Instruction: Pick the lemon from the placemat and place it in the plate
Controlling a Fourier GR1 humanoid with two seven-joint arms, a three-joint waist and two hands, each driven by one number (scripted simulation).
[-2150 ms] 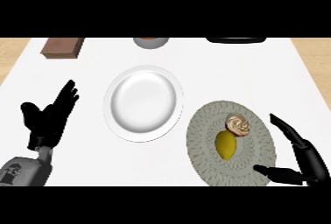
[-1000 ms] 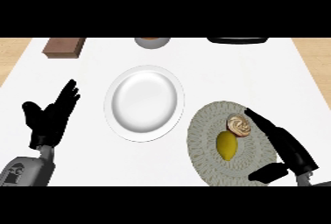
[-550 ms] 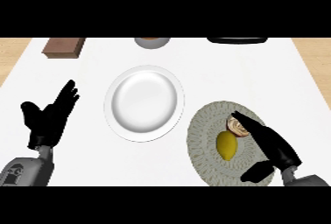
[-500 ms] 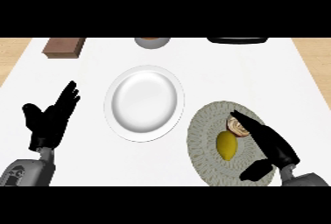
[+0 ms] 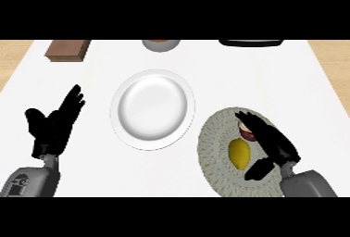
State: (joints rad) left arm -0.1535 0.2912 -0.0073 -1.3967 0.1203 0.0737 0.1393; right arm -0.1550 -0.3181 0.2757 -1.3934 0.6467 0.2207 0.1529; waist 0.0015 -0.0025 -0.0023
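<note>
- Hovering over the round grey placemat (image 5: 220,173) is the right hand (image 5: 275,144), fingers straight and spread, thumb out to the low left, nothing held.
- Lemon (image 5: 239,153) lies on the placemat, just left of that hand's palm, in the gap between thumb and fingers; I can't tell whether anything touches it yet.
- Watch the small brownish round thing (image 5: 247,132) just above the lemon: the fingertips reach right over it, partly covering it.
- Risk one, as I judge it: closing from here could catch that neighbour along with the lemon, or nudge it off across the mat.
- Risk two: a lemon is rounded and smooth, so if thumb and fingers meet it off-centre it may roll toward the mat's edge instead of seating in the grip.
- White plate (image 5: 153,109) sits up and to the left on the white counter (image 5: 266,76), its rim near the placemat's edge. The carry looks short, but a low pass could clip that rim.
- Left hand (image 5: 54,124) rests open at the view's left edge, fingers up, well apart from the action.
- Judgement: grasp not yet made, placing still to come.
</note>
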